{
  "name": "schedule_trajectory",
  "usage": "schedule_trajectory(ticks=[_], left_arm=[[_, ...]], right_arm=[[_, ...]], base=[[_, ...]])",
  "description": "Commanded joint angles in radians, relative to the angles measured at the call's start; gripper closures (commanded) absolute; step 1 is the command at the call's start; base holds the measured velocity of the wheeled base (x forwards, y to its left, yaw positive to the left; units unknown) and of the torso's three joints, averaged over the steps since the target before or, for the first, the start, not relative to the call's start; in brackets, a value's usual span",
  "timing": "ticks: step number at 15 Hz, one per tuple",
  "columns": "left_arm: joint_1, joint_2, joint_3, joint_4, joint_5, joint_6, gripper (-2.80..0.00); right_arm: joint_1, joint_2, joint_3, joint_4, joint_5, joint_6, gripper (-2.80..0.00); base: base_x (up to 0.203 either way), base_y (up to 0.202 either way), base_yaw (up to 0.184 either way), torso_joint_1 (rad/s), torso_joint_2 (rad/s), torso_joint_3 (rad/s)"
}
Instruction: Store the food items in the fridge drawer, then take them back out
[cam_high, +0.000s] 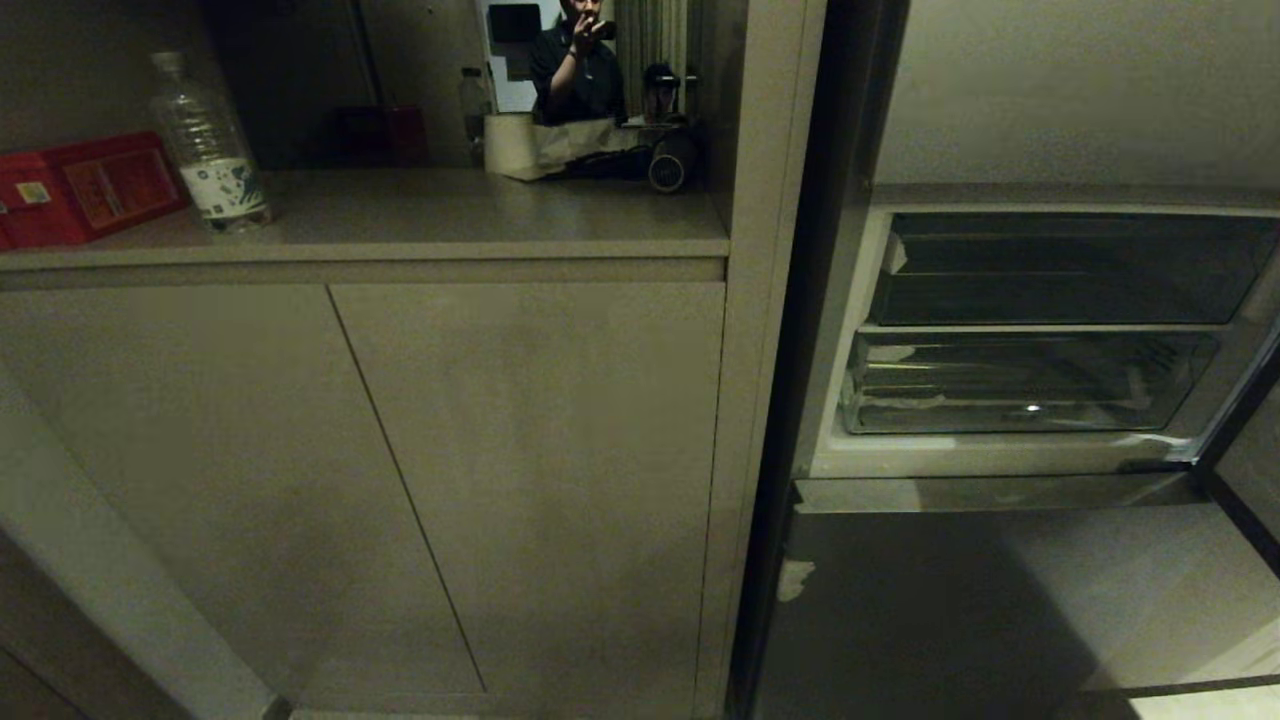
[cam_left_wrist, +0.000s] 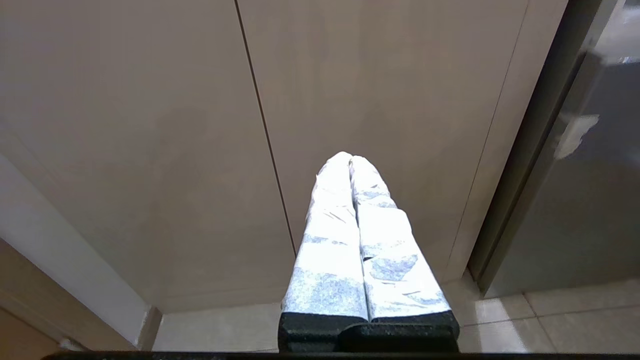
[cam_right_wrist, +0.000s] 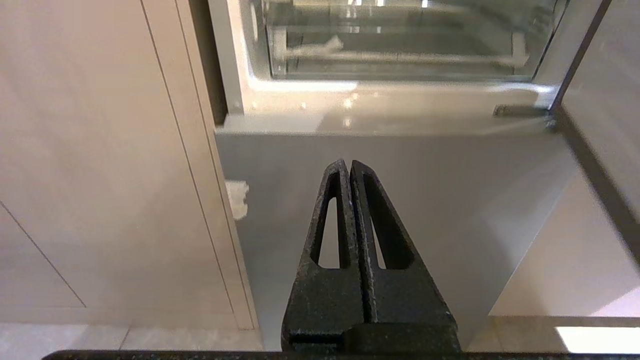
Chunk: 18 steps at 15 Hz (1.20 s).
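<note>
The grey fridge stands open at the right. Its clear fridge drawer (cam_high: 1030, 385) with a ribbed floor sits closed in the bottom of the compartment, under a darker clear tray (cam_high: 1070, 270). The drawer's front (cam_right_wrist: 400, 45) also shows in the right wrist view. The food items are out of view. Neither arm shows in the head view. My left gripper (cam_left_wrist: 350, 159), its fingers wrapped in white, is shut and empty, facing the beige cabinet doors (cam_left_wrist: 375, 100) near the floor. My right gripper (cam_right_wrist: 348, 164), black, is shut and empty before the fridge's grey lower panel (cam_right_wrist: 400, 200).
A counter (cam_high: 450, 215) to the left holds a clear water bottle (cam_high: 208, 145), a red box (cam_high: 85, 185) and a paper roll (cam_high: 508, 143). A person (cam_high: 575, 65) shows in the mirror behind it. The open fridge door's edge (cam_high: 1245, 480) runs at the far right.
</note>
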Motion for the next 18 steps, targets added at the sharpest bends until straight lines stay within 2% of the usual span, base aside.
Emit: schedule_trajectory(ticks=[1, 5, 10, 14, 16, 18], left_arm=[[0.000, 0.001, -0.001, 0.000, 0.000, 0.000, 0.00], [0.000, 0.001, 0.000, 0.001, 0.003, -0.002, 0.00], [0.000, 0.001, -0.001, 0.001, 0.003, -0.003, 0.00], [0.000, 0.001, 0.000, 0.001, 0.002, -0.002, 0.00], [0.000, 0.001, 0.000, 0.001, 0.002, -0.001, 0.00], [0.000, 0.001, 0.000, 0.001, 0.002, -0.001, 0.00]], right_arm=[[0.000, 0.000, 0.031, -0.001, 0.000, 0.000, 0.00], [0.000, 0.000, 0.031, -0.001, 0.000, 0.000, 0.00], [0.000, 0.000, 0.031, -0.001, 0.000, 0.000, 0.00], [0.000, 0.000, 0.030, -0.003, 0.006, -0.043, 0.00], [0.000, 0.023, -0.064, 0.004, 0.018, -0.040, 0.00], [0.001, 0.156, -0.158, 0.017, 0.057, -0.013, 0.00]], base=[[0.000, 0.000, 0.000, -0.231, 0.55, 0.325], [0.000, 0.000, 0.000, -0.187, 0.48, 0.287], [0.000, 0.000, 0.000, -0.025, 0.07, 0.045], [0.000, 0.000, 0.000, 0.000, 0.00, 0.000], [0.000, 0.000, 0.000, 0.000, 0.00, 0.000], [0.000, 0.000, 0.000, 0.000, 0.00, 0.000]])
